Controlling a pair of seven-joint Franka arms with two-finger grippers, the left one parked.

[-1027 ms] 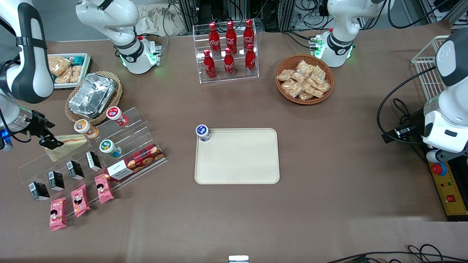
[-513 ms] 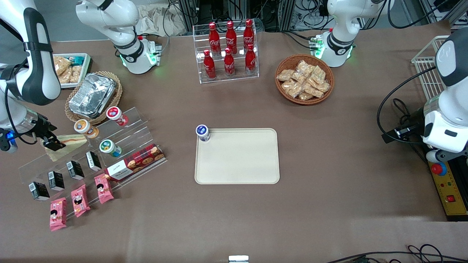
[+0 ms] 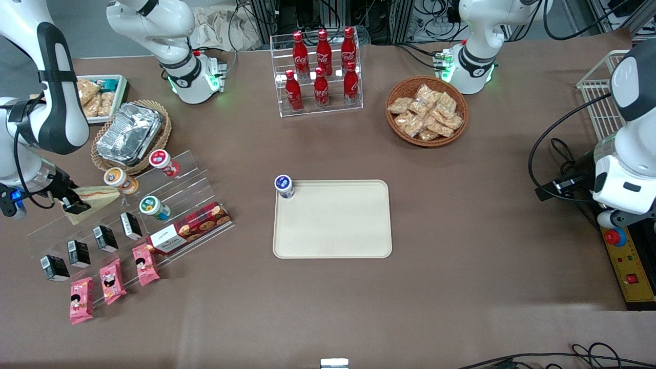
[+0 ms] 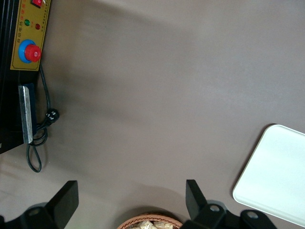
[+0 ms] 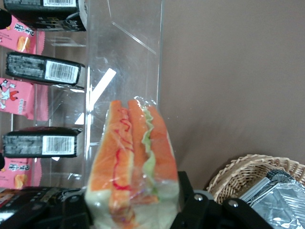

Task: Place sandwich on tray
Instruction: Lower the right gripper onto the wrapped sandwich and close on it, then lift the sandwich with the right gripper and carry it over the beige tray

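The sandwich [image 3: 100, 197] is a triangular wedge in clear wrap with orange filling. It lies at the upper step of a clear acrylic stand [image 3: 177, 171], toward the working arm's end of the table. My right gripper [image 3: 72, 203] is at the sandwich's wide end. In the right wrist view the sandwich [image 5: 131, 162] sits between the black fingers [image 5: 185, 191], which press on both its sides. The cream tray [image 3: 333, 236] lies flat mid-table, well away from the gripper. It also shows in the left wrist view [image 4: 281, 176].
A blue-lidded cup [image 3: 284, 186] stands on the tray's corner. The stand also holds small cups [image 3: 154, 206], black cartons [image 3: 105, 238] and a cookie box [image 3: 189, 233]. A wicker basket of foil trays [image 3: 132, 134] is close by. Pink packets [image 3: 110, 281] lie nearer the camera.
The right arm has moved down over the stand and the gripper has settled lower onto the sandwich's wide end. The sandwich has shifted slightly.
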